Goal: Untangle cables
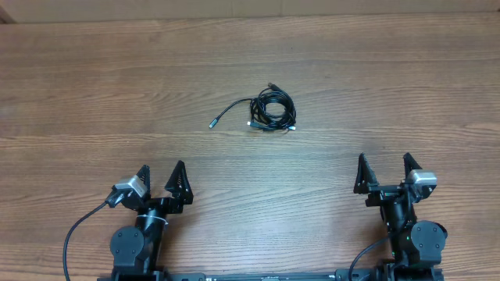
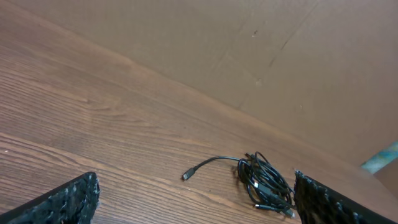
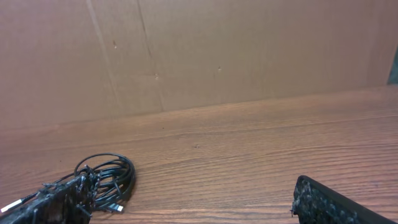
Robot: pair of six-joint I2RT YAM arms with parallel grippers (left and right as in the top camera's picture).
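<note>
- left gripper point(image 1: 162, 170): jaws spread wide, nothing between them, at the near-left edge of the table point(image 1: 94, 78)
- right gripper point(image 1: 384, 160): also spread wide and empty, at the near-right edge
- both grippers are well apart from the cables point(image 1: 272, 109), no contact
- cables: one tight black bundle, flat on the wood near table centre, about midway between the two arms
- loose end point(image 1: 212, 123): trails out of the bundle toward the left side, with a silvery plug tip lying on the wood
- wrist views: brown cardboard wall point(image 3: 249, 50) behind the far table edge
</note>
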